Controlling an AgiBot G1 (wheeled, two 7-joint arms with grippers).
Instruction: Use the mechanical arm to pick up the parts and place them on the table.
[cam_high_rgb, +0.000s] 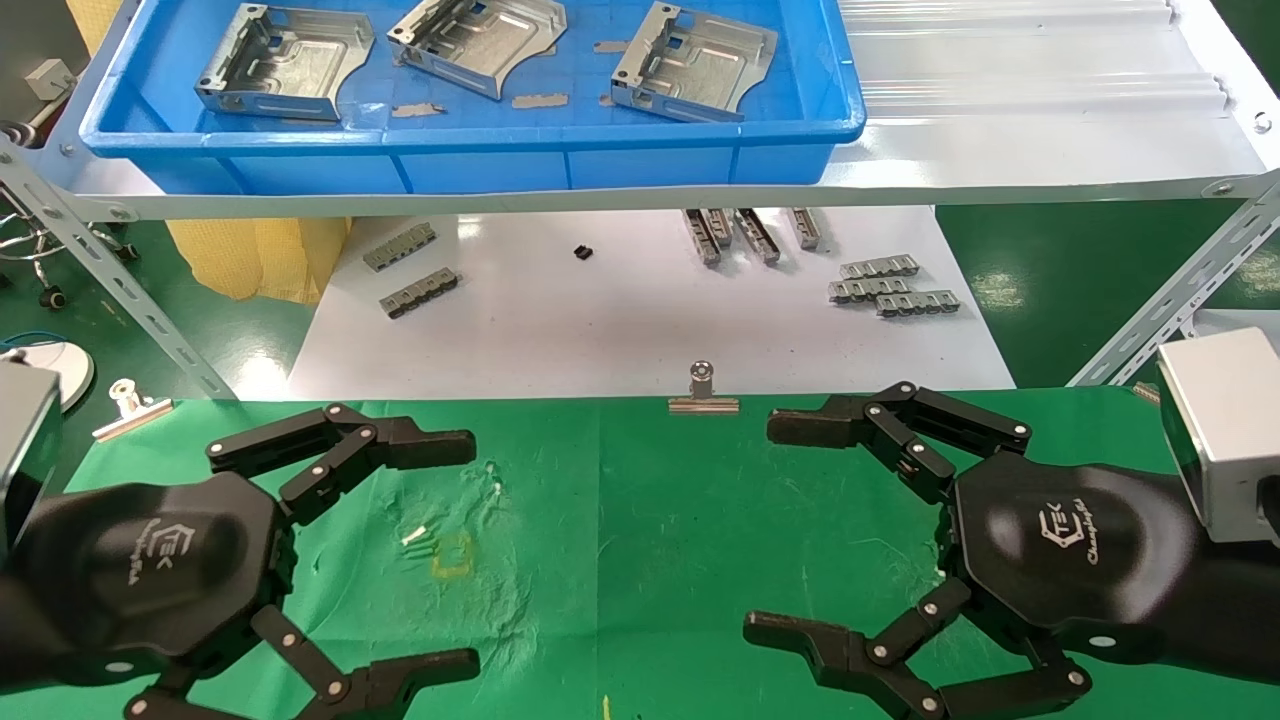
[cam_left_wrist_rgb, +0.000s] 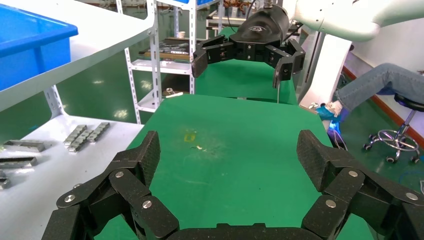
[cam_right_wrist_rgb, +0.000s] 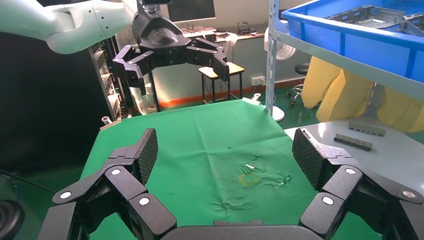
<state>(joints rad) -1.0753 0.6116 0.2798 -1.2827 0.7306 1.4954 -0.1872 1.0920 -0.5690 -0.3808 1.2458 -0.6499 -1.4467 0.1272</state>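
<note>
Three silver sheet-metal parts (cam_high_rgb: 285, 62), (cam_high_rgb: 478, 42), (cam_high_rgb: 695, 60) lie in a blue tray (cam_high_rgb: 470, 135) on the grey shelf at the back. The tray (cam_right_wrist_rgb: 350, 30) with a part (cam_right_wrist_rgb: 372, 12) also shows in the right wrist view. My left gripper (cam_high_rgb: 462, 555) is open and empty, low over the green-cloth table (cam_high_rgb: 650, 520) at the left. My right gripper (cam_high_rgb: 770, 528) is open and empty over the table at the right. Each wrist view shows its own open fingers (cam_left_wrist_rgb: 145, 155) (cam_right_wrist_rgb: 145, 150) above bare cloth, with the other gripper facing it farther off.
Small ridged metal strips (cam_high_rgb: 890, 290) (cam_high_rgb: 420, 275) lie on a white sheet (cam_high_rgb: 600, 330) under the shelf. A binder clip (cam_high_rgb: 703, 390) holds the cloth's far edge. Slanted shelf struts (cam_high_rgb: 1170, 300) (cam_high_rgb: 110, 280) stand at both sides. A seated person's leg (cam_left_wrist_rgb: 375, 85) is beyond the table.
</note>
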